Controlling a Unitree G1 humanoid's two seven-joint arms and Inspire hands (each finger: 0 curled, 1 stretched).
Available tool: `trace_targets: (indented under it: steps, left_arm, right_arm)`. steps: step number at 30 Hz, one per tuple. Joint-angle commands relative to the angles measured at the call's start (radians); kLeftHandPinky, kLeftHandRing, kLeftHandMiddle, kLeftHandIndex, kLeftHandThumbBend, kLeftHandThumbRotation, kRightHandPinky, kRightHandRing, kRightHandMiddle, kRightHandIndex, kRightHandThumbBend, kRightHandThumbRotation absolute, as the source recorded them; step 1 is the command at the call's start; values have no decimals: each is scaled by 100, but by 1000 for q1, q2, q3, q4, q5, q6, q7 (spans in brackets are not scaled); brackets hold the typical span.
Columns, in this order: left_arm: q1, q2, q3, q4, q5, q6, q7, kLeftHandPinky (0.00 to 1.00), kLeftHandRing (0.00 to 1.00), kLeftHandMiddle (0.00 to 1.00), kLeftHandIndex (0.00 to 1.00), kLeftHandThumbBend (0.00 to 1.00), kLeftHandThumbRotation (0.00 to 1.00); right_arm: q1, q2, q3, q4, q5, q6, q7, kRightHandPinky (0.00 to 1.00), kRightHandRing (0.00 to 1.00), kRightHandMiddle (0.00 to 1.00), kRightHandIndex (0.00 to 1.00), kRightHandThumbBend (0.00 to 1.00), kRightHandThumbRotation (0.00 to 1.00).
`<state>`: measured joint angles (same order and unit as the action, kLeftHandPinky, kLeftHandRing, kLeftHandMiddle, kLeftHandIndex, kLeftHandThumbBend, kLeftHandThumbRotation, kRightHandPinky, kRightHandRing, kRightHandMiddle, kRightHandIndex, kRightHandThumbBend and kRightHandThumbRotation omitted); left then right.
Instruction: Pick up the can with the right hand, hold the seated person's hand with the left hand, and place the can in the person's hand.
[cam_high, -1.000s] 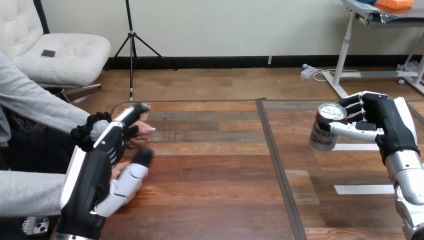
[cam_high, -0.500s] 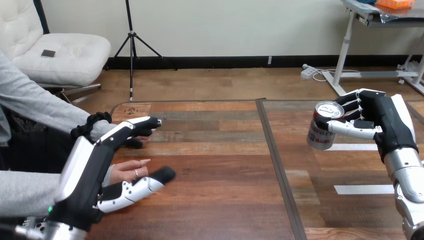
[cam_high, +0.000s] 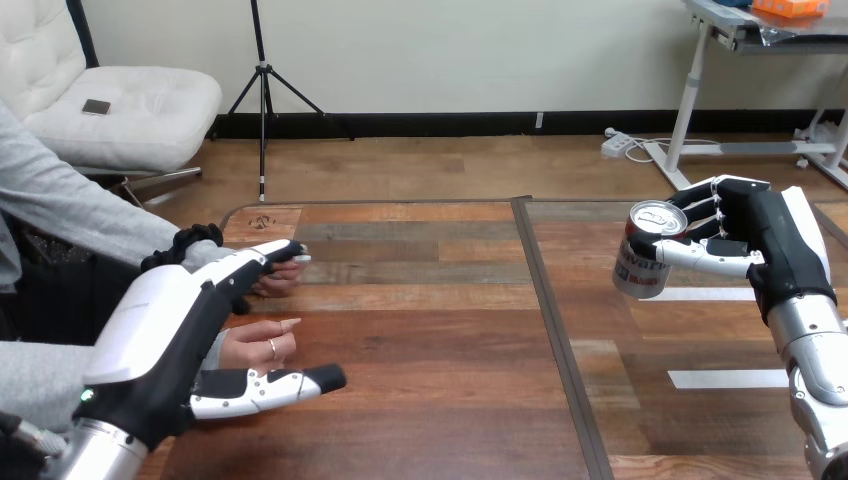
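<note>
A silver cylindrical metal can (cam_high: 643, 262) with a red and white label is seen grasped in the robot's black-and-white right hand (cam_high: 775, 245). That hand's fingers (cam_high: 705, 215) are curled round the far side of the can and its thumb (cam_high: 700, 262) is laid across the near side, so the can is enclosed between them. The can is held clear above the brown wooden plank surface (cam_high: 430, 340). It is tilted slightly, with its silver top leaned toward the palm behind the fingers. The left hand (cam_high: 160, 330) is reached out low over the surface, with its white back turned upward. Its fingers (cam_high: 262, 256) are stretched out straight and released, clenched on nothing. Its thumb (cam_high: 285, 380) is likewise straight and is spread well apart from them. Between those fingers and that thumb the person's nearer hand (cam_high: 255, 345) is laid, its fingertips pointed the same way as the fingers. It is not enclosed by them, and whether it is touched by the robot's palm cannot be told. Just beyond the left fingers, and partly covered by them, the person's farther hand (cam_high: 282, 282) is rested on the surface. The can is placed well apart from the left fingers, far to their right, and a dark seam (cam_high: 560, 340) in the surface is seen between the two.
</note>
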<state>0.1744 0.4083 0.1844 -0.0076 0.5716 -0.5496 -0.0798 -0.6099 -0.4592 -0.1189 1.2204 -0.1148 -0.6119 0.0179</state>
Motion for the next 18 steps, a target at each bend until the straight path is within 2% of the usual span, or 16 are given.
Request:
trace_targets:
  steps: [1,8,12,18]
  left_arm:
    - [-73,64,4,-78,43,31,15,65,87,92,88,100,64]
    - [-86,121,-4,-101,100,70,3,67,90,95,90,100,67]
    - [-98,158,-10,-109,122,95,-21,69,92,96,91,100,68]
    - [-115,197,-17,-92,139,103,-19,72,94,98,93,100,63]
  right_arm:
    - [-85,-3,-11,-59,21,-31,-1,34,37,42,45,71,0]
    - [-84,-4,-7,-60,14,-31,-5,34,37,42,45,71,0]
    - [-85,-5,-3,-60,9,-26,-10,34,38,42,45,71,0]
    - [-85,-4,-6,-57,13,-26,-6,34,38,42,45,71,0]
